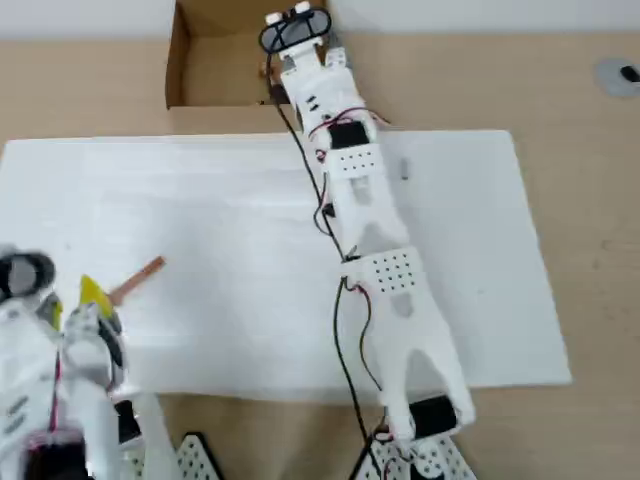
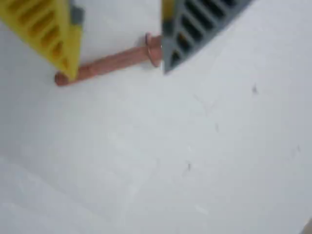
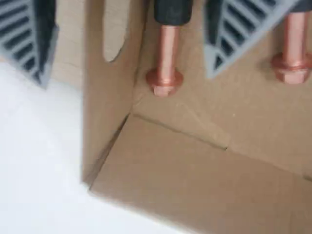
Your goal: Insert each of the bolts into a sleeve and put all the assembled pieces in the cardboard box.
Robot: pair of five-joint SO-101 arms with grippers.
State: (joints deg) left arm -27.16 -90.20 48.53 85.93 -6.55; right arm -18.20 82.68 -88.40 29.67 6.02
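Two bolts lay inside the box [image 1: 178, 70] at the far side of the worktop [image 1: 590, 200]. One was the sleeved bolt [image 3: 165, 73], its shank running up into a black sleeve [image 3: 171, 10]. Just beside it was a second bolt [image 3: 292, 61] whose upper end was cut off, so whether it wore a sleeve could not be told. The right pincer [image 3: 126, 79] hung over that corner of the box with its jaws spread wide. The sleeved bolt sat between them, and nothing was pinched. By that showing, at least one piece was assembled and boxed, and probably two.

One loose bolt [image 1: 138, 280] was left, lying bare on the white sheet [image 1: 250, 210] at the near left. The left pincer [image 2: 118, 73] sat low over it with its jaws apart, the yellow jaw at the shank's tip and the grey jaw by the head, not closed on it. That bolt seemed yet to be lifted, fitted into a sleeve and carried to the box.

A small grey speck [image 1: 405, 168] on the sheet, just right of the right arm [image 1: 370, 220], might have been its sleeve, but it was too small to tell. The right arm stretched from the near right across the sheet to the box mouth. It would likely crowd any path the left arm took there. A dark thing [image 1: 627, 72] sat at the far right, well apart.
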